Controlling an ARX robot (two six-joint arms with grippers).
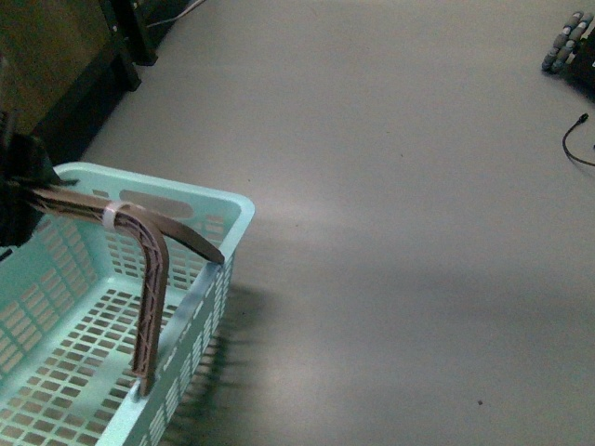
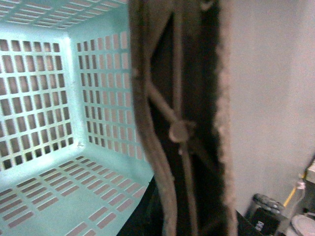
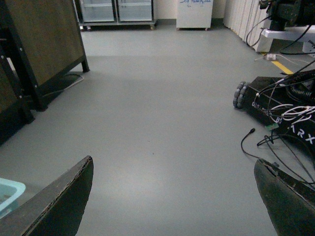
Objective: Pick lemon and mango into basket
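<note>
**A:** How far along is the job?

**B:** Hardly begun, I'd judge. The grey floor (image 1: 400, 186) fills most of the front view and carries no fruit. Neither the lemon nor the mango shows in any view.

**A:** And the basket?

**B:** The basket (image 1: 200, 200) sits at the lower left of the front view, and what shows of its slotted bottom is bare (the left wrist view looks inside and finds nothing either). So both picks are yet to be done.

**A:** The hands?

**B:** The left gripper (image 1: 20, 181) is at the end of the raised handle (image 1: 153, 279), apparently clamped on it, just beside the white band (image 1: 112, 216). The right gripper (image 3: 173, 164) has its fingers wide apart with nothing between them. It is over bare floor, with a corner of the basket near one finger.
</note>
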